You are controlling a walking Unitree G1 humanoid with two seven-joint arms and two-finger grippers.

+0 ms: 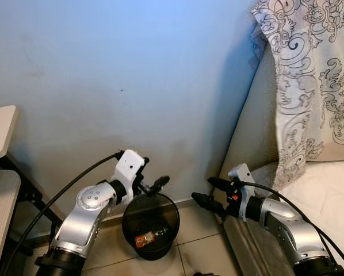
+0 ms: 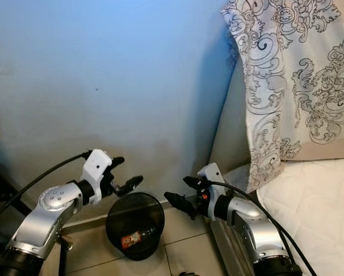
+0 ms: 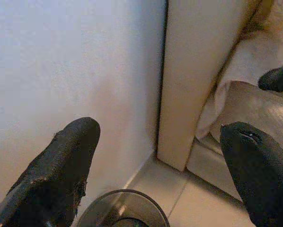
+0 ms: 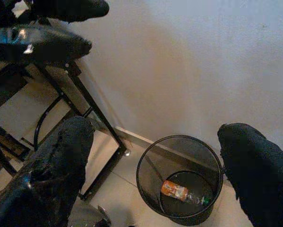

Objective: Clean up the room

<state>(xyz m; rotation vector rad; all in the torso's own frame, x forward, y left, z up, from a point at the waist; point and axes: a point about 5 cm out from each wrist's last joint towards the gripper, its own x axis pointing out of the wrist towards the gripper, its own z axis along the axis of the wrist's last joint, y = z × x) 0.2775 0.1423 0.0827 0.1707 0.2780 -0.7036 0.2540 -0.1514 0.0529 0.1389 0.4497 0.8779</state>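
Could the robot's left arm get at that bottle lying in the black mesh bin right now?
Probably yes. The left tool hangs open well above the round black wire-mesh bin, whose top is uncovered. The plastic bottle with the orange label lies at the bottom, so the tool would have to reach deep inside.

We see a black wire-mesh wastebasket (image 2: 135, 225) standing on the tiled floor (image 2: 183, 241) against the pale blue wall (image 2: 103, 75), with an orange-labelled bottle (image 2: 136, 237) lying inside on its bottom. Our left gripper (image 2: 126, 174) hangs high above the basket's rim with its fingers spread, and our right gripper (image 2: 183, 195) is held open high above the floor, to the right of the basket. To the right stands a bed (image 2: 316, 201) with a white, swirl-patterned cloth (image 2: 287, 75) draped above it.
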